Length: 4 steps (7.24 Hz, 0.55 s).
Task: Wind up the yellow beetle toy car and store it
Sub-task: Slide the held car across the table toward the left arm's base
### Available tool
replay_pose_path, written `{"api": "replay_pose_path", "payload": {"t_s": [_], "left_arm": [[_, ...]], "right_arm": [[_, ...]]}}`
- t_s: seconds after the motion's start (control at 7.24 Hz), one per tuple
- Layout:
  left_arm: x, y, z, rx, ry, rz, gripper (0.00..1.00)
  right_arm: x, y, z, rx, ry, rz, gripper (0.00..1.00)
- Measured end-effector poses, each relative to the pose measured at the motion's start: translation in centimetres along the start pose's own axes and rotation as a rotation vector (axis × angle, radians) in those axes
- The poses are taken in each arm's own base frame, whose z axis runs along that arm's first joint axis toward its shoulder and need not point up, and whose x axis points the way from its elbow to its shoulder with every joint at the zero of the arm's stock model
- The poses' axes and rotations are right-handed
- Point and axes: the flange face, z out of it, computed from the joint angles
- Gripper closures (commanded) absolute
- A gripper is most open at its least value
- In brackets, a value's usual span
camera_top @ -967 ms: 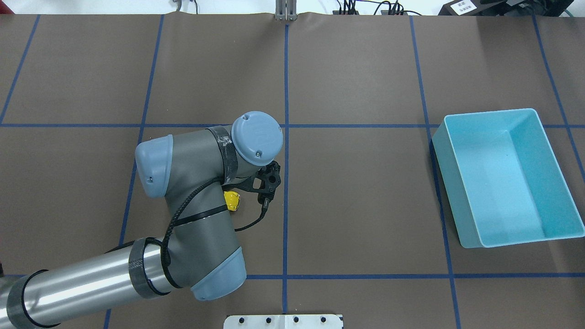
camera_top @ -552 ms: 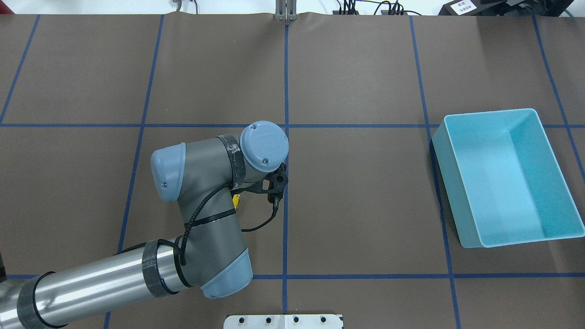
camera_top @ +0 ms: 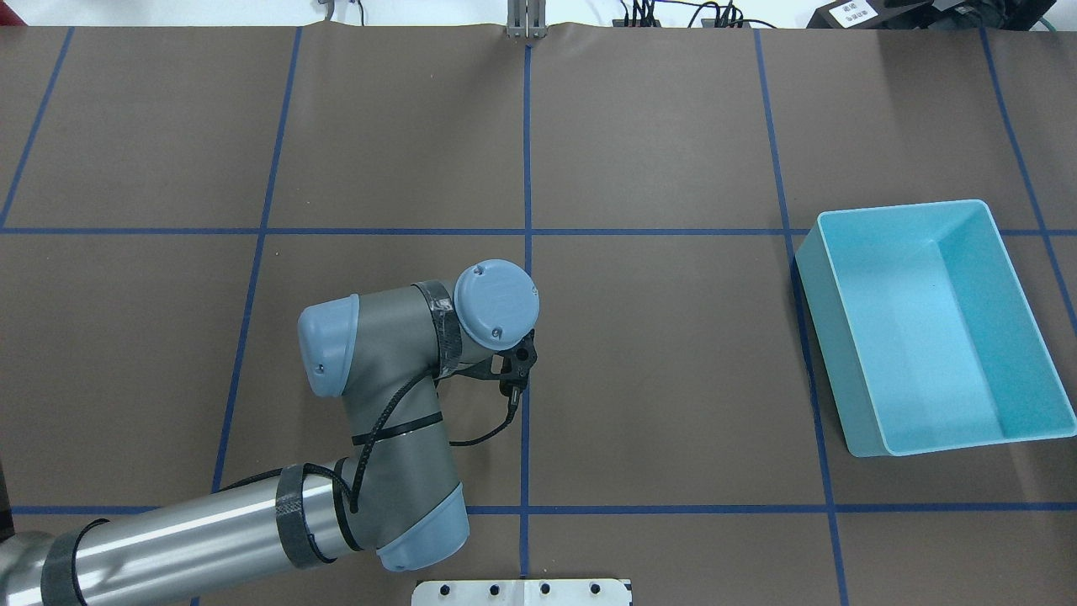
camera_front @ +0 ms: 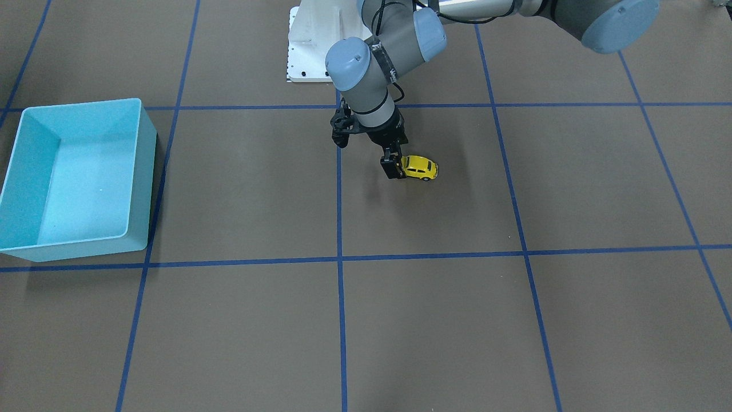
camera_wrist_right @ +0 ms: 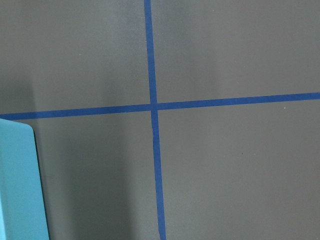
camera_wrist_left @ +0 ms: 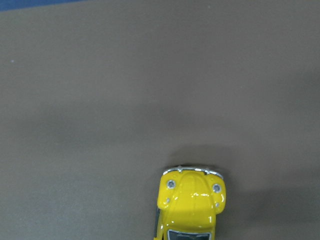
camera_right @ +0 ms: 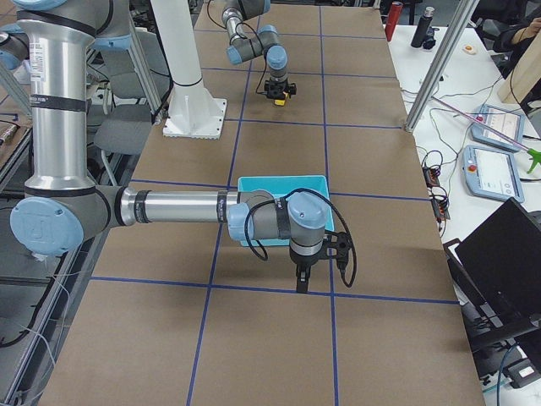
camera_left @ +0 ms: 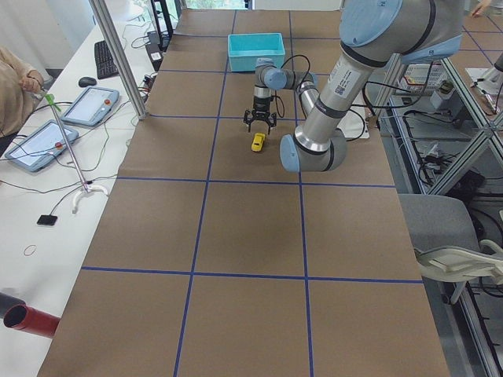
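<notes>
The yellow beetle toy car (camera_front: 420, 167) stands on its wheels on the brown mat, left of the table's centre line as the robot sees it. In the left wrist view only the car's (camera_wrist_left: 191, 202) hood and headlights show, at the bottom edge. My left gripper (camera_front: 393, 169) is open, low over the mat at the car's hood end, with nothing between its fingers. The overhead view hides the car under the left arm. The empty light blue bin (camera_top: 820, 337) sits far right. My right gripper (camera_right: 302, 283) hangs beside the bin's corner (camera_wrist_right: 15, 185); I cannot tell its state.
Blue tape lines divide the mat into squares. The white robot base plate (camera_front: 311, 40) lies at the robot's edge. An operator's bench with tablets (camera_left: 82, 106) and a metal pole (camera_left: 118, 55) runs along the far side of the table.
The left arm's wrist has swung toward the robot and slightly right, and it now covers the car that showed beside it a second ago. The bin has stayed put.
</notes>
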Motion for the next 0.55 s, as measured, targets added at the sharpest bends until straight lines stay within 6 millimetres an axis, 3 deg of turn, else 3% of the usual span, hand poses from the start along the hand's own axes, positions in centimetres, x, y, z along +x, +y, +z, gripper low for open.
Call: {"api": "replay_pose_path", "payload": {"t_s": [0.55], "left_arm": [[0.25,-0.6,1.27,-0.005,-0.021,0.014,0.11]], "right_arm": [[0.02,0.12,-0.03,-0.002,0.0,0.002,0.0]]}}
